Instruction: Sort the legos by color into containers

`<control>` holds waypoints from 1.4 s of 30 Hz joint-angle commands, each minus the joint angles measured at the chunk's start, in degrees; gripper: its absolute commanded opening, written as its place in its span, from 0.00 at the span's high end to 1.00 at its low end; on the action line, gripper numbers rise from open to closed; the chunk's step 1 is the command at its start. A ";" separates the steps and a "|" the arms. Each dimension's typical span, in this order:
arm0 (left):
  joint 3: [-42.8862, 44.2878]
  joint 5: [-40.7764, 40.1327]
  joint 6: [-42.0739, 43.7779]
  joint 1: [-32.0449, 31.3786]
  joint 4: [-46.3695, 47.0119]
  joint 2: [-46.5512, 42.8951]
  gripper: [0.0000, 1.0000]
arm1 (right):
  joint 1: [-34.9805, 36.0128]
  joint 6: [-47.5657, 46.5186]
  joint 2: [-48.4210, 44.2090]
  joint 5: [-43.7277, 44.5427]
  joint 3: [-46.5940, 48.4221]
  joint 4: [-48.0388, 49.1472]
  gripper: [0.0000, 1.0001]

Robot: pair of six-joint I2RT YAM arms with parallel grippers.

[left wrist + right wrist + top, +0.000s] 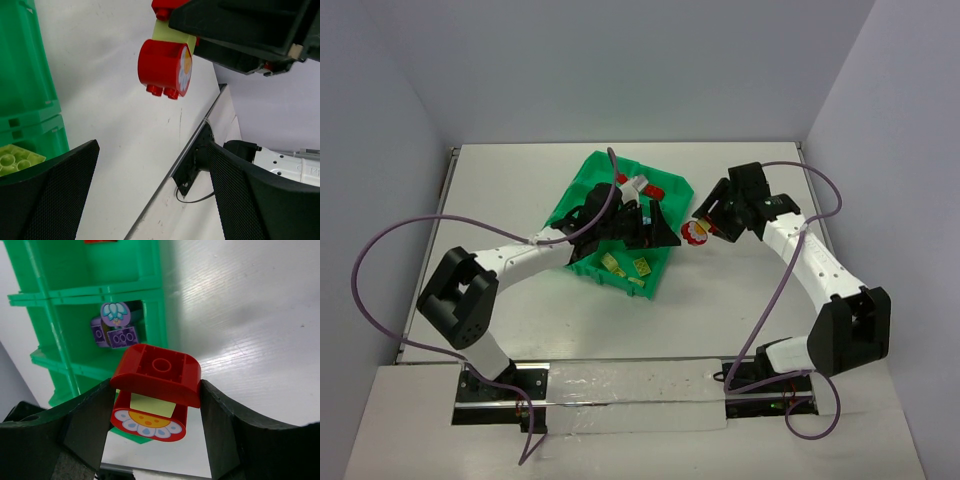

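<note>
The legos are split between the green tray and one pincer. At the left, the left pincer hangs over the tray's right-hand side. Its fingers are spread wide with nothing between them. In its wrist view a yellow lego lies in a compartment just off its left finger. The top view shows more yellow legos in the near compartment below it. Purple legos sit in a middle compartment, and red legos in a far one.

Further right, the right pincer is closed on a red stack. The stack has a curved red brick on top, a pale yellow piece under it, and a round red piece with a flower print at the bottom. It appears to hang clear of the table, just outside the tray's right wall.

From the right pincer, the tray lies ahead and to its left. The purple compartment is nearest on that line, and the red pieces are beyond it at the top edge of its wrist view. The curved brick's long side runs from finger to finger. The right arm has the stack, and a hand-over to the left pincer most likely comes next. The left pincer sits just beside the stack on the tray side. I judge that closeness the main risk of a bump.
</note>
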 commanded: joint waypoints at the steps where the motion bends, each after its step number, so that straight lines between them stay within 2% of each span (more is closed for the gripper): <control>1: 4.56 0.26 -0.42 -0.39 4.67 3.24 0.04 | 1.30 -0.80 -1.61 -1.15 3.41 -0.67 0.60; 14: 10.13 2.73 -2.53 -0.39 6.78 9.22 0.07 | 2.35 -1.00 -2.67 -1.83 3.21 -0.78 0.60; 18: 11.20 3.95 -3.13 -0.31 6.70 10.65 0.10 | 2.44 -0.80 -2.93 -2.02 3.01 -0.76 0.60; 25: 12.95 3.75 -2.22 -0.39 5.18 10.82 0.22 | 2.44 -0.42 -2.13 -2.77 3.19 -0.43 0.59; 28: 12.37 4.10 -2.58 -0.36 5.89 10.00 0.30 | 2.50 -0.13 -1.99 -3.14 3.13 0.06 0.59; 30: 12.39 5.40 -2.57 -0.35 6.60 9.83 0.41 | 2.44 -0.05 -1.79 -3.52 2.88 0.65 0.59; 36: 13.60 6.59 -1.47 -0.34 4.67 10.43 0.53 | 2.44 0.61 -0.82 -4.46 2.17 1.91 0.60; 37: 13.52 6.65 -1.42 -0.36 4.67 10.30 0.67 | 2.49 0.61 -0.71 -4.60 2.13 2.13 0.59; 38: 13.58 6.79 -1.38 -0.37 4.46 10.25 0.80 | 2.51 0.43 -0.59 -5.05 2.06 2.50 0.57; 40: 13.90 7.18 -1.38 -0.31 3.74 10.31 0.99 | 2.44 -0.15 -0.39 -6.35 1.80 3.41 0.52; 41: 14.32 7.68 -1.14 -0.39 3.06 10.48 1.00 | 2.52 -0.42 -0.22 -7.14 1.54 4.90 0.37; 42: 14.52 8.52 -0.88 -0.39 3.08 10.57 1.00 | 2.45 -0.68 -0.21 -8.63 0.73 5.75 0.28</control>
